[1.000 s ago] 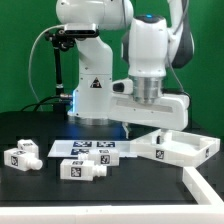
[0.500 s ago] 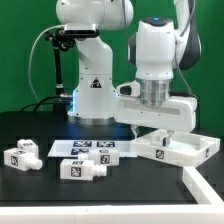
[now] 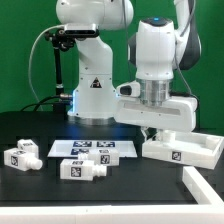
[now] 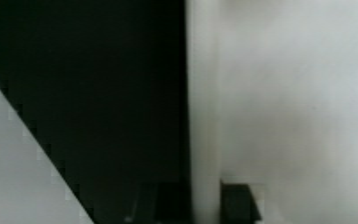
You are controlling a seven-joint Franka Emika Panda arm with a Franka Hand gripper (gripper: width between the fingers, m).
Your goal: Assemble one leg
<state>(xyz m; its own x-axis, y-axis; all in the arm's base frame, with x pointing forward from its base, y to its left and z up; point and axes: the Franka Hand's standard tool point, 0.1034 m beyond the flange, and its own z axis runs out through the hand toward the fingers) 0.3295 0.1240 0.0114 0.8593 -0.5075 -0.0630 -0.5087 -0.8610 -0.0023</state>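
Desk (image 3: 130, 195), black, is carrying the following. The marker board (image 3: 92, 148) is lying flat near centre. A first leg (image 3: 20, 156) is lying toward the exterior view's left. A second leg (image 3: 85, 168) is lying just in front of the marker board. A white panel (image 3: 185, 150) is sitting at the exterior view's right. The robot base (image 3: 95, 100) is standing at the rear.

One leg (image 3: 20, 156): small white block, black-and-white tag, lying flat at the exterior view's left. Second leg (image 3: 85, 169) near it, alike.
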